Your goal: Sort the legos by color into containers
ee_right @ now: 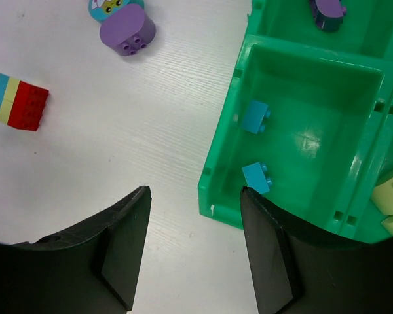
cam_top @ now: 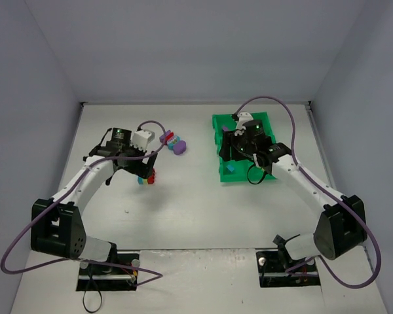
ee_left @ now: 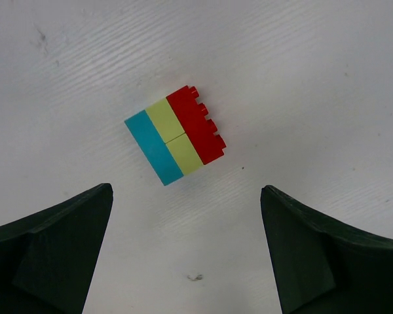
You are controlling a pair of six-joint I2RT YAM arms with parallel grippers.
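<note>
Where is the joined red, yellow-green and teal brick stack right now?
The brick stack lies loose on the left side of the table, just ahead of the open left gripper in the left wrist view. It is nearer the arm bases than the purple brick.

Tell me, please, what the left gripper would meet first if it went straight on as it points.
Probably the joined block of teal, yellow-green and red bricks, lying ahead of the open left gripper, though depth is unclear.

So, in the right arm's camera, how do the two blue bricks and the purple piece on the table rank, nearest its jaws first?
1. Near blue brick, just right.
2. Far blue brick, deeper, same compartment.
3. Purple piece, upper left, outside.
</note>
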